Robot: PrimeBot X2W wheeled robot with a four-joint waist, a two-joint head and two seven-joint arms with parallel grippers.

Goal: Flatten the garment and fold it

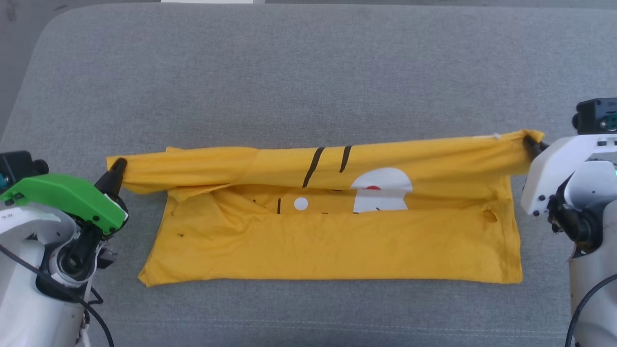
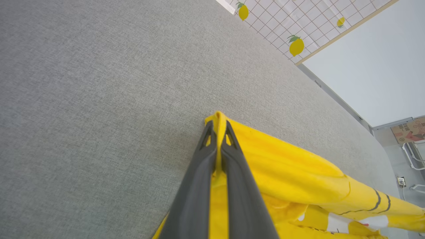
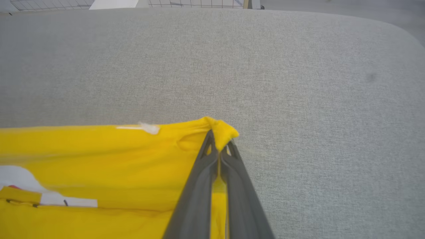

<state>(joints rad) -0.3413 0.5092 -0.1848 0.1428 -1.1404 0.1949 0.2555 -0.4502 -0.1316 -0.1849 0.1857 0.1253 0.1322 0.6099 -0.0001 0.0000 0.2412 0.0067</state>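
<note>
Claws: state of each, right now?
Left claw: closed, pinching one end of the yellow T-shirt's lifted edge.
Right claw: closed, pinching the other end of that edge.

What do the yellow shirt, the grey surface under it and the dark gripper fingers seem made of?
The bright yellow T-shirt looks like soft matte knit cloth, probably cotton: it creases and sags. The grey surface seems a woven, speckled upholstery fabric with rounded padded corners. The long dark fingers look like smooth matte plastic or rubber; which one I cannot tell.
</note>
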